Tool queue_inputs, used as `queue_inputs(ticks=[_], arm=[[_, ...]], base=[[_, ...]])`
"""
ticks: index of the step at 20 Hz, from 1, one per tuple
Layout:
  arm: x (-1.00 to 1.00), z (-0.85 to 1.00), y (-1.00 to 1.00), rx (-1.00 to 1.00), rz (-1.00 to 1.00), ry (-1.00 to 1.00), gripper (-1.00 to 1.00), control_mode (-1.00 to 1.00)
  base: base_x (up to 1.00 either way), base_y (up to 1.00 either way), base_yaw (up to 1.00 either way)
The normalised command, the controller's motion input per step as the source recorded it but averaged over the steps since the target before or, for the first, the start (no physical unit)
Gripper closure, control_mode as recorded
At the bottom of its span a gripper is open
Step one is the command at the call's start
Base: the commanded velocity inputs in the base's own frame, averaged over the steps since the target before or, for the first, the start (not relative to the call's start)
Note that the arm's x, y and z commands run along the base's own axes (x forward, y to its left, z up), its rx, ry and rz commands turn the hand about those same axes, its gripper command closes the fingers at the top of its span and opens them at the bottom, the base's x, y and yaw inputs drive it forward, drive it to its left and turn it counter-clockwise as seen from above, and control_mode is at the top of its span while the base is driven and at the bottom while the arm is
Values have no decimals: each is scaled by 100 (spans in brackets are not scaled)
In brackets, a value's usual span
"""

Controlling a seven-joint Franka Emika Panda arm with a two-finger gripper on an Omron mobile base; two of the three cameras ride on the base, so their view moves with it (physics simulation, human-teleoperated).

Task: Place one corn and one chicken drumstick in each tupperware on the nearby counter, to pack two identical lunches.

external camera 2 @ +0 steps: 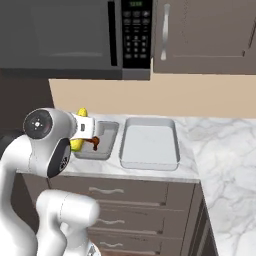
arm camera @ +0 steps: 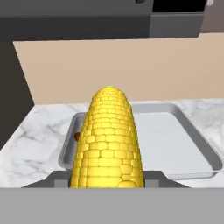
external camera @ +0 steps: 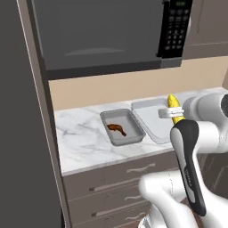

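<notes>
The corn sat clamped in the gripper above the counter, while the small tray held one drumstick and the large tray lay empty, so most packing remained.

A dark grey microwave with a black keypad panel hangs against the beige wall; brown cabinet doors flank its right.

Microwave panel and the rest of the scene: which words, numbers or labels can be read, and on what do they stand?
Microwave green display: digits, too blurred to read.
Keypad buttons: markings too small to read.
Robot arm, dark part: faint marking, unreadable.
Elsewhere: no text.
</notes>
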Motion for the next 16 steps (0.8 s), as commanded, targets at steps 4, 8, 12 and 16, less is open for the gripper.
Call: queue_inputs(ticks=[4, 8, 12, 16], arm=[[0, 0, 0, 0, 0, 0, 100, 100], [0, 0, 0, 0, 0, 0, 100, 100], [0, 0, 0, 0, 0, 0, 100, 100], [19, -51, 0, -1, 2, 21, 100, -100]], base=[[55, 4, 0], [51, 0, 0], [42, 0, 2], [0, 0, 0]])
